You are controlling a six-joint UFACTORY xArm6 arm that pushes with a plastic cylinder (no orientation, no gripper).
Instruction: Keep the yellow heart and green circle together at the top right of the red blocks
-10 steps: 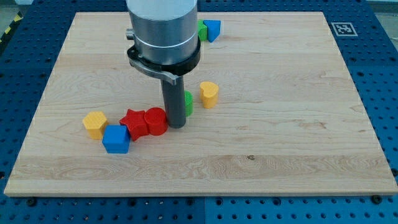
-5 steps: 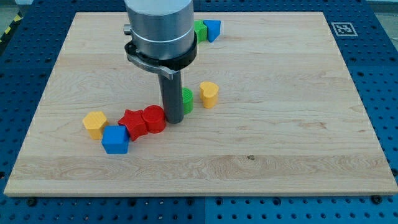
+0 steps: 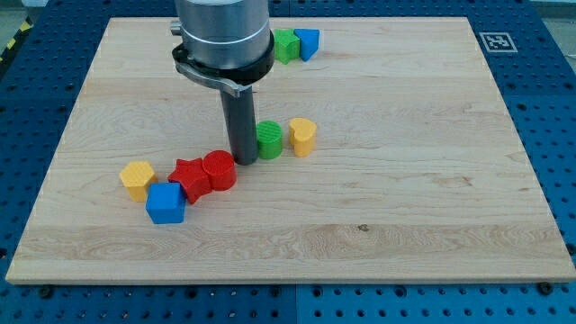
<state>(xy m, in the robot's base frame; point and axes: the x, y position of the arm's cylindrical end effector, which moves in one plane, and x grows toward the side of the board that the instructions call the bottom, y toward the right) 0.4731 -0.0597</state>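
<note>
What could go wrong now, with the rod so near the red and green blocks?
1. My tip stands between the red cylinder and the green circle, close to both. A move toward the view's left would likely shove the red blocks.
2. A gap separates the green circle and the yellow heart; an off-centre push could send the circle past the heart.

My tip has slid toward the view's upper left, leaving the green circle fully in sight. The red cylinder and red star shifted slightly leftward.
</note>
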